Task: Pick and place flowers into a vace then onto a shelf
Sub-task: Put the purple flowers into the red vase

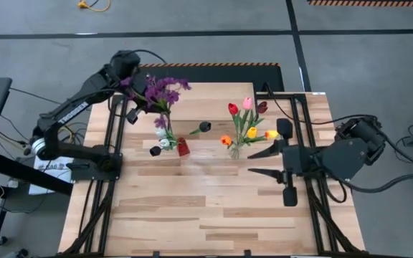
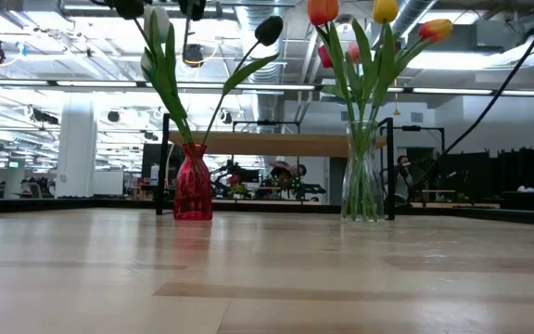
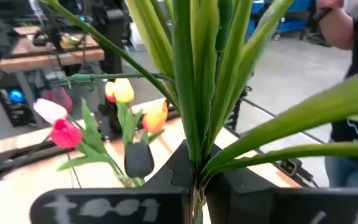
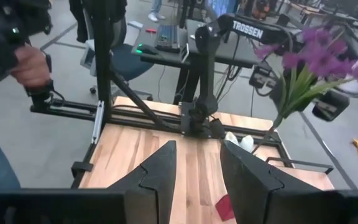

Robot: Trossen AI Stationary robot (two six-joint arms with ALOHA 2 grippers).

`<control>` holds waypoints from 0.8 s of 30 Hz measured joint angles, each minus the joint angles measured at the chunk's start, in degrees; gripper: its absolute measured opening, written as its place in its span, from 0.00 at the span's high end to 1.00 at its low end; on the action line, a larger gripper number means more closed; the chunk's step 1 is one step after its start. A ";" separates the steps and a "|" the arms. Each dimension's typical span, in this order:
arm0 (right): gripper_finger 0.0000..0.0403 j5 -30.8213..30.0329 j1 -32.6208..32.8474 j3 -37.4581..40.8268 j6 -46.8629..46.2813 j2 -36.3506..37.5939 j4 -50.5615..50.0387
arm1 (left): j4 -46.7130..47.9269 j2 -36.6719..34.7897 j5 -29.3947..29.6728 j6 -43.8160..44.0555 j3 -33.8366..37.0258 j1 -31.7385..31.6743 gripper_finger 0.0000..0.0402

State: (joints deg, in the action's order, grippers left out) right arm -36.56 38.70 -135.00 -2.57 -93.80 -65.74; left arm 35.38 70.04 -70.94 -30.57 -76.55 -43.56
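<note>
Your left gripper [image 1: 143, 100] is clamping the purple-blossom sprig [image 1: 160, 91] by its bunched green stems, fingers pressed together on them, and is holding it in the air just beyond the red vase [image 1: 183, 147], toward the table's far left corner. In the left wrist view the stems [image 3: 196, 124] are rising straight out from between the dark fingers [image 3: 179, 171] and fanning into long leaves.

The red vase is standing upright on the plank table [image 1: 192, 208], left of the middle. It is already carrying tulips: a black head [image 1: 205, 127] leaning toward the clear vase, another dark head [image 1: 155, 150] and a white one [image 1: 165, 142] on its other side. In the low view the red vase [image 2: 193, 182] is sitting in front of the shelf [image 2: 276, 144], whose light board is spanning behind both vases on black legs.

To the right of the red vase the clear glass vase [image 1: 236, 149] is holding red [image 1: 233, 109], pink [image 1: 247, 103], maroon [image 1: 262, 107], orange [image 1: 226, 140] and yellow [image 1: 251, 132] tulips.

Your right gripper [image 1: 265, 162] is hovering right of the clear vase, well away from the red one, its fingers parted and gripping nothing; the right wrist view is showing bare wood between them [image 4: 160, 171].

A person's hand [image 4: 30, 65] is showing beyond the table's near edge.
</note>
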 joint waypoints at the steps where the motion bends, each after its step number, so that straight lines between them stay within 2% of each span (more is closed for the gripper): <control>1: 0.71 0.02 -0.12 0.00 -0.03 0.13 -0.07 | 0.89 0.71 -0.41 -1.64 0.00 -0.10 1.00; 14: 0.71 -3.83 -0.22 0.02 -3.77 0.17 -0.69 | 5.56 6.90 -4.87 -18.50 -0.02 -0.48 1.00; 19: 0.71 -5.58 -0.22 0.02 -4.95 0.06 -0.69 | 9.45 10.71 -7.78 -21.65 -0.04 -1.06 1.00; 24: 0.71 -6.05 -0.22 0.02 -5.00 0.04 -0.72 | 10.25 13.23 -5.78 -25.58 -0.04 -0.85 1.00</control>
State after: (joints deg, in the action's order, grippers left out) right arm -42.61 38.48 -134.98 -7.57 -93.76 -66.46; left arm 45.63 83.27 -76.73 -56.15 -76.60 -44.41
